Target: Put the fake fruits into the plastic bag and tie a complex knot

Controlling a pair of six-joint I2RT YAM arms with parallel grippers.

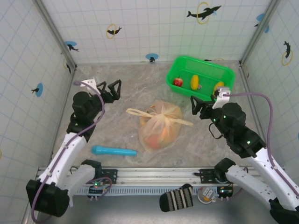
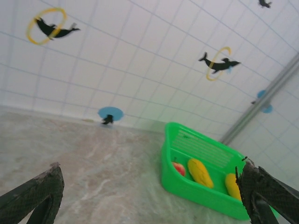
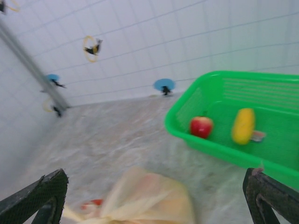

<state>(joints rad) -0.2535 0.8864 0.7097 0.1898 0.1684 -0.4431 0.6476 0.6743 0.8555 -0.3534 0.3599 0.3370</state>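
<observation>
The plastic bag (image 1: 160, 123) lies in the middle of the table with its handles drawn into a knot and the tails pointing left and right. Orange and red fake fruits (image 1: 154, 139) show through its film. My left gripper (image 1: 109, 88) hangs open to the bag's upper left, apart from it. My right gripper (image 1: 198, 106) is open just right of the bag, clear of the right tail. In the right wrist view the bag (image 3: 145, 200) lies below my open right gripper (image 3: 154, 198). My left gripper (image 2: 149, 196) holds nothing over bare table.
A green basket (image 1: 223, 71) at the back right holds a red apple (image 1: 178, 81) and two yellow fruits (image 1: 194, 82). The left wrist view shows the basket (image 2: 196, 191), and so does the right wrist view (image 3: 210, 151). A blue tube (image 1: 113, 150) lies near the front left edge. Tiled walls enclose three sides.
</observation>
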